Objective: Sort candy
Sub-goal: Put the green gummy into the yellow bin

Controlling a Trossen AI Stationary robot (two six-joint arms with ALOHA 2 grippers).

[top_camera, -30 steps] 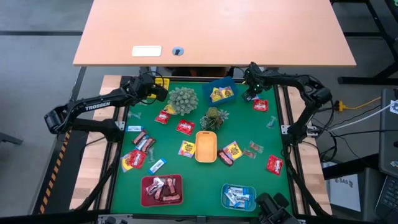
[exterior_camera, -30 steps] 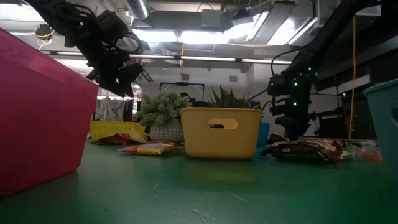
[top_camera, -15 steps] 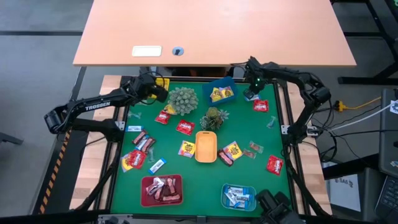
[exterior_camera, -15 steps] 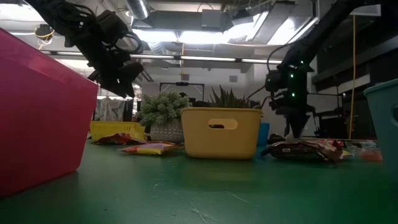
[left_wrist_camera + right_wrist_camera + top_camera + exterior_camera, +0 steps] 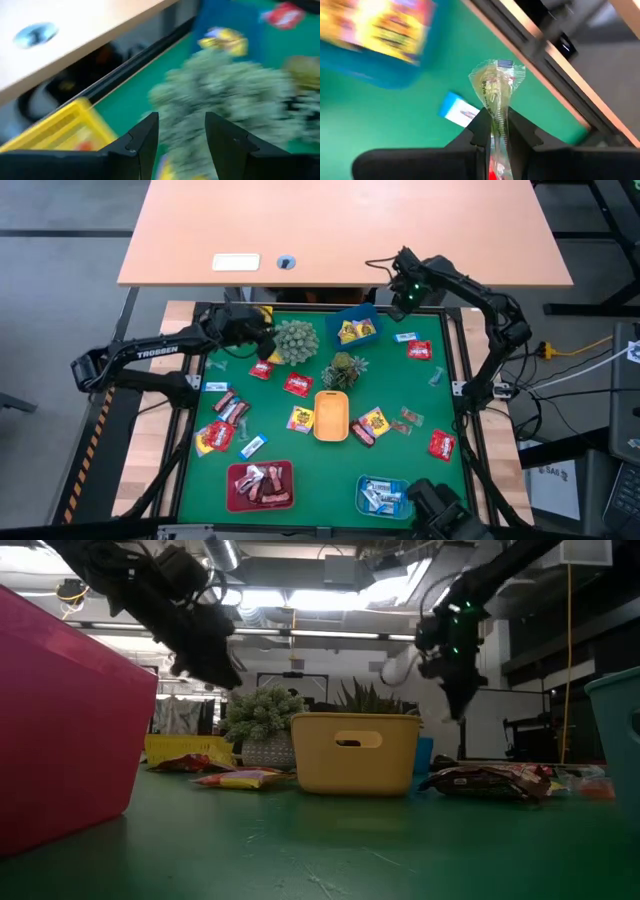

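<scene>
Small wrapped candy lies scattered on the green mat point(image 5: 440, 405), among them a red one point(image 5: 419, 349) and a blue-white one point(image 5: 459, 111). My right gripper point(image 5: 499, 131) hangs high over the mat's far right corner point(image 5: 405, 295), shut on a pale green candy point(image 5: 496, 87). My left gripper point(image 5: 180, 127) hovers open at the far left point(image 5: 262, 340), beside a spiky grey-green plant ball point(image 5: 294, 340), with nothing between its fingers. My right gripper pinches the pale green candy between its two fingers, on the narrow part of the wrapper point(image 5: 499, 116). The fingers point down from above. The candy's fanned-out end point(image 5: 497, 75) sticks out past the fingertips, lifted clear of the mat.
A blue tray point(image 5: 340, 317) with yellow candy stands at the far middle, an orange tray point(image 5: 331, 415) at the centre, a red tray point(image 5: 232, 485) and a teal tray point(image 5: 362, 483) near the front, a yellow tray point(image 5: 55, 127) at the far left. A second plant ball point(image 5: 345, 368) stands mid-mat.
My right gripper has risen from the mat's far right corner, and the pale green candy now hangs clear of the mat. My left gripper has swung a little toward the plant ball and turned.
</scene>
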